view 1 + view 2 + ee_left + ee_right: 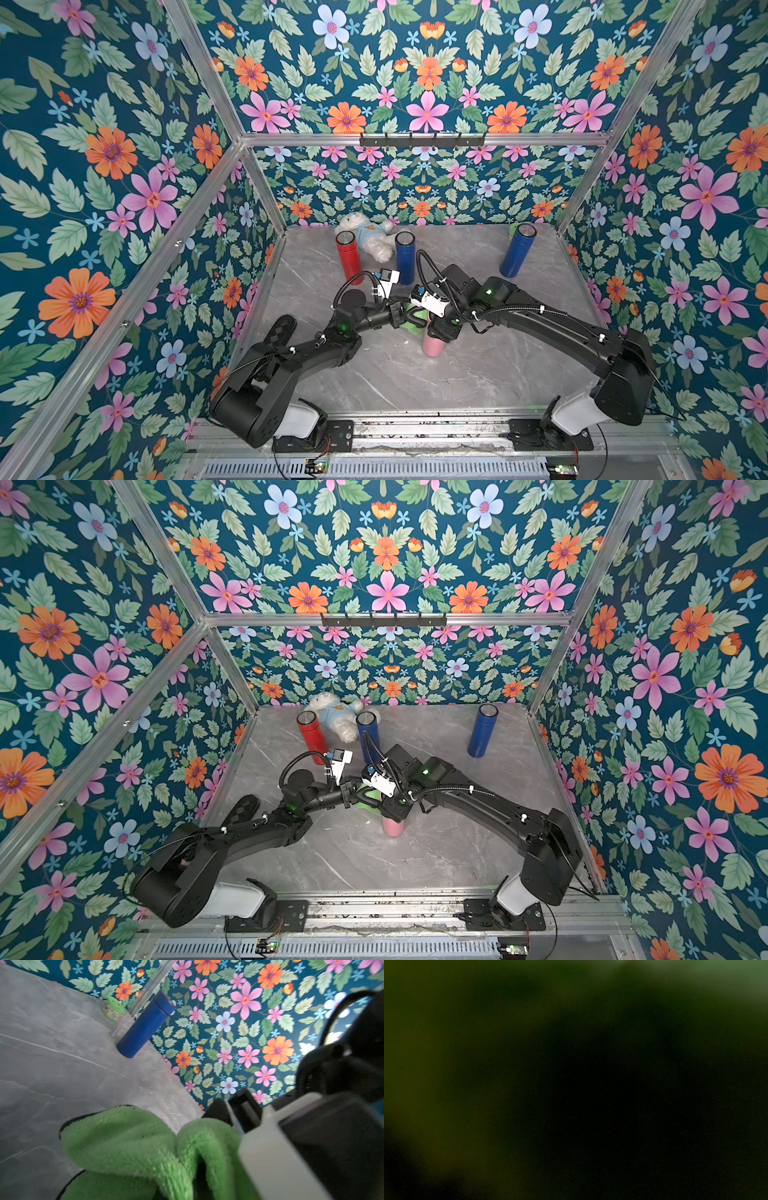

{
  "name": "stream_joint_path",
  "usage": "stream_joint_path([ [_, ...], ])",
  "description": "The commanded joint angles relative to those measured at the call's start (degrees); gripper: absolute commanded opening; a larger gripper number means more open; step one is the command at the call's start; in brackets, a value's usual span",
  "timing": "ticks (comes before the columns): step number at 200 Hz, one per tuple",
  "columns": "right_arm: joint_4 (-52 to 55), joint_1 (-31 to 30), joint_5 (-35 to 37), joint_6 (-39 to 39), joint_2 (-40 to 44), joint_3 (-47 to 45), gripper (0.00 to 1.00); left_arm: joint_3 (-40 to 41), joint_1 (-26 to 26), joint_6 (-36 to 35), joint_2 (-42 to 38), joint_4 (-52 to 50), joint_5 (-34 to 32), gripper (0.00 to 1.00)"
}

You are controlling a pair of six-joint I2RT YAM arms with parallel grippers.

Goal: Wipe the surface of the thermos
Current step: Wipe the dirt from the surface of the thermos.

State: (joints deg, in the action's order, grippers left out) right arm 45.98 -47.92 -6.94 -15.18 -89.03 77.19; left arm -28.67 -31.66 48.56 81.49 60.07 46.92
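A grey marble-patterned counter made the floor of a booth framed in aluminium bars. Its walls were papered in dark teal wallpaper strewn with orange, pink and pale blue flowers, and a black hook rail ran along the back bar. The slim pink cylindrical thermos stood upright near the middle of the counter, towards the front, with its upper half hidden under the two arms that met above it. The left claw was clenched on a green fleecy cloth, which bunched just beside the top of the thermos and against the right arm's wrist. The right claw sat over the top of the thermos; its jaws were hidden in both top views and the right wrist view gave only a dark green blur, so whether it gripped could not be told. Well back stood a red cylindrical thermos and a dark blue thermos, both upright, with a white plush toy in a pale blue shirt lying between and behind them. A second blue thermos stood near the back right corner, a small green-lidded jar just behind it
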Motion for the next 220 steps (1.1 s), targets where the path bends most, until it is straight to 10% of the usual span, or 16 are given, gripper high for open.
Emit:
stream_joint_path([
  [1, -2.00, -0.32, -0.78, -3.69, -0.35, -0.63, 0.00, -1.64, -0.16, 10.08, 1.48, 13.75, 7.28, 0.00],
  [155, -11.44, -0.17, -2.55, -14.66, 7.44, -12.04, 0.00, 2.09, -2.18, 14.87, 27.36, 30.79, 11.31, 0.00],
  [220, -8.96, 2.68, -9.24, -24.49, 8.11, -11.36, 0.00, -4.39, -2.18, 25.05, 17.77, 31.56, 16.90, 0.00],
])
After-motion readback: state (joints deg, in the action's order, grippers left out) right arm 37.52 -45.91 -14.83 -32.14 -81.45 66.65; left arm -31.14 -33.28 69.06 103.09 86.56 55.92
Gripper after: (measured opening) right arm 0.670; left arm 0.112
